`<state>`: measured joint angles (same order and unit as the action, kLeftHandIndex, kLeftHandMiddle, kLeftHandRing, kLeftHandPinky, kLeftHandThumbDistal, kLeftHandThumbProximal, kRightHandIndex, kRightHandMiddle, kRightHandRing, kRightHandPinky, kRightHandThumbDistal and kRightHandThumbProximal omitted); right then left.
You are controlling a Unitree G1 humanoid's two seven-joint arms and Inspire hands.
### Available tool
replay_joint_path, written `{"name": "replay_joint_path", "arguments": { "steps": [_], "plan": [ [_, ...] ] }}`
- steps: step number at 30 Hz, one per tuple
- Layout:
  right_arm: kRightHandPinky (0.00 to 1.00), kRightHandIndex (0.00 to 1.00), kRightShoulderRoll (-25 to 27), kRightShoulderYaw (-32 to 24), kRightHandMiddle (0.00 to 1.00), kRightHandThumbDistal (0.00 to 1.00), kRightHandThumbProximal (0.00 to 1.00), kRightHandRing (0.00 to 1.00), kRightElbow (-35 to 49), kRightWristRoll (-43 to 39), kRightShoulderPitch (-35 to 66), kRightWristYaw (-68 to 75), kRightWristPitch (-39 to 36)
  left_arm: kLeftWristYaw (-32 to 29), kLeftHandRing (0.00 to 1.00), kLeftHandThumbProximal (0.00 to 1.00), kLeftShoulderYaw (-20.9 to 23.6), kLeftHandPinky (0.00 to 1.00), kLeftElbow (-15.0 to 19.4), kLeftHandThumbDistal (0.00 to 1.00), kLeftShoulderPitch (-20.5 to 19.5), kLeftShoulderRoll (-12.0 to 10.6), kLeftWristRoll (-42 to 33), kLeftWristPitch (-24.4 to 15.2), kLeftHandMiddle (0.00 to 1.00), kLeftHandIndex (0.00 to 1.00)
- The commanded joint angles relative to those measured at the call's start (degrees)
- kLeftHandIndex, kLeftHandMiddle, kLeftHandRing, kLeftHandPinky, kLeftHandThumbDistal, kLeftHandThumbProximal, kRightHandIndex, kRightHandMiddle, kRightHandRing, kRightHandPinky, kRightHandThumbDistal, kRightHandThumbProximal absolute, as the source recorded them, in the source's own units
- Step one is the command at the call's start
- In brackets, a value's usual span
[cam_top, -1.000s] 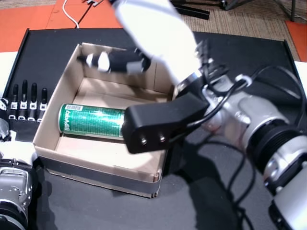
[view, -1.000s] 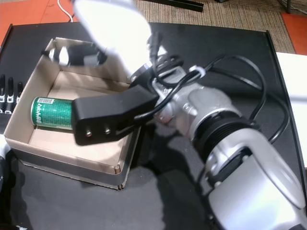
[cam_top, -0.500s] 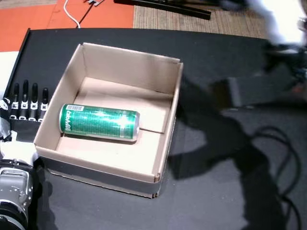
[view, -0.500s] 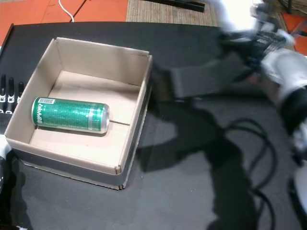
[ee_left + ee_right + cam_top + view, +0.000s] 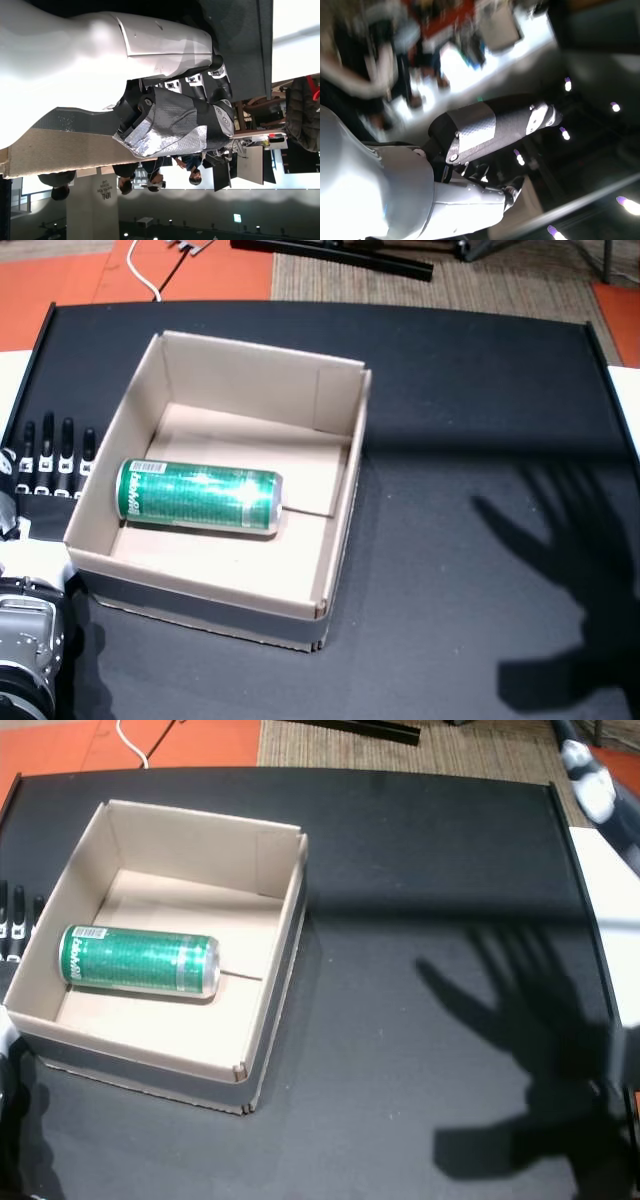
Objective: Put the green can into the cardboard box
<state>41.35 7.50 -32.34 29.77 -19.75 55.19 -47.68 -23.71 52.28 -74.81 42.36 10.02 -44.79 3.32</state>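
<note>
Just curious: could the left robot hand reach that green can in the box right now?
Probably yes. The left robot hand rests open just outside the box; the can lies uncovered nearest that wall.

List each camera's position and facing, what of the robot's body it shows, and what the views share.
Head views: look down from the robot's head at the black table; a head view shows the left hand open beside the cardboard box.
Left wrist view: on the left arm, turned sideways; shows the left hand, people behind.
Right wrist view: on the right arm, blurred, facing ceiling lights; shows the right hand, open.
Shared: both head views show the green can lying in the box.
</note>
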Motion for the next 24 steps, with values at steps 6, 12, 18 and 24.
{"name": "replay_joint_path", "arguments": {
  "steps": [6,12,18,24],
  "plan": [
    [1.00,0.84,-5.29,-0.29,0.91,0.85,0.65,0.94,0.10,-13.33,9.93,-21.20,-9.46,2.38,0.65,0.53,-0.73,0.81,-1.89,0.00,-3.39,-0.43,1.20,0.79,0.54,0.53],
    [1.00,0.87,-8.52,3.63,0.95,1.00,0.76,0.99,-4.98,-26.78,13.69,-45.85,-12.60,2.31,0.65,0.57,-1.19,0.81,-1.78,0.00,-3.39,-0.40,1.52,0.52,0.56,0.56],
    [1.00,0.88,-17.54,2.14,0.95,1.00,0.76,0.99,-10.69,-35.91,18.29,-59.49,-15.34,2.14,0.65,0.55,-0.98,0.80,-1.82,0.00,-3.47,-0.23,0.88,0.87,0.55,0.53],
    [1.00,0.89,-28.66,-1.31,0.95,1.00,0.74,0.97,-20.34,-43.29,20.51,-69.36,-21.05,1.61,0.65,0.56,-1.15,0.80,-1.83,0.00,-3.51,0.13,1.14,0.90,0.54,0.55]
  ]
}}
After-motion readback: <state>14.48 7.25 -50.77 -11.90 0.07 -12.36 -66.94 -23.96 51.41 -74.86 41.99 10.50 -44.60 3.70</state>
